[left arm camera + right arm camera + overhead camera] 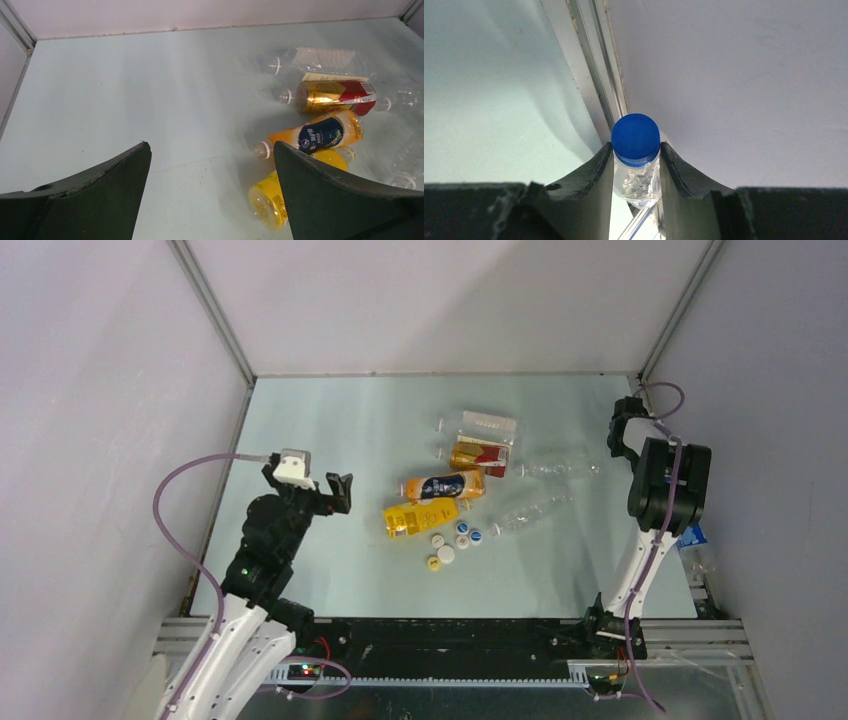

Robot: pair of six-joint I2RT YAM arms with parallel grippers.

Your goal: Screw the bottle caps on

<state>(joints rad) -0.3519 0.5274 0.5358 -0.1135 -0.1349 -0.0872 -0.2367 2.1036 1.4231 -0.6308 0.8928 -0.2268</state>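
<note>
Several uncapped bottles lie mid-table: a clear one (480, 424), a gold-and-red one (480, 455), an orange one with a dark-blue label (445, 486), a yellow one (420, 516) and two clear ones (560, 468) (530, 510). Loose caps (450, 545) in white, blue and yellow lie just in front of them. My left gripper (332, 490) is open and empty, left of the yellow bottle (267, 200). My right gripper (636, 145) is shut on the neck of a clear bottle (636, 180) with a blue cap (636, 137) on it, at the table's right edge (693, 540).
Grey walls enclose the table on the left, back and right. An aluminium rail (596, 75) runs along the right edge beside the held bottle. The black front rail (450, 635) carries both arm bases.
</note>
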